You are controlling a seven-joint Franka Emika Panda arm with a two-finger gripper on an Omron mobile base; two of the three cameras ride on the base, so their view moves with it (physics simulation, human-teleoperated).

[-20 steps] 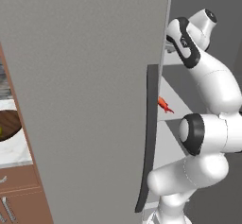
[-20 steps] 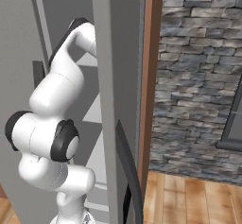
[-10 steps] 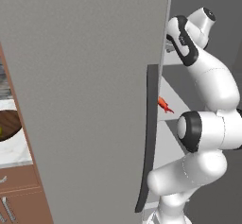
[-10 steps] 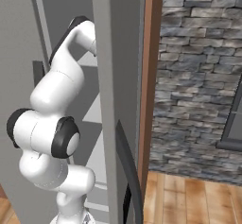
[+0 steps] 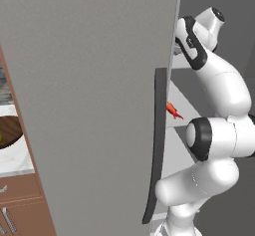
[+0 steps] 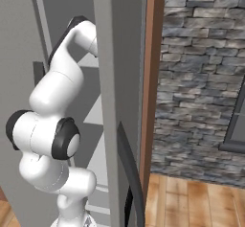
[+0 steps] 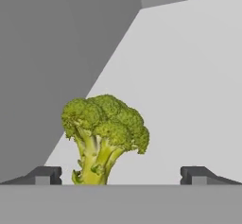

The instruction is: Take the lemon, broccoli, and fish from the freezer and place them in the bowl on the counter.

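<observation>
One broccoli (image 7: 105, 135) is sitting between the wide-open end effector (image 7: 120, 175) fingertips on the freezer (image 5: 94, 80) shelf. Over the last second the arm is hardly shifting, suggesting a grasp is coming; the fish (image 5: 172, 110) is lying below.

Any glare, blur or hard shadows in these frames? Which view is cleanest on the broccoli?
Hand view: broccoli sharp, evenly lit, no glare, barely any cast shadow; open claw tips crisp. Left base view: flat shading on the freezer door, fish small but in focus. Right base view: soft, slightly pixelated, no glare.
</observation>
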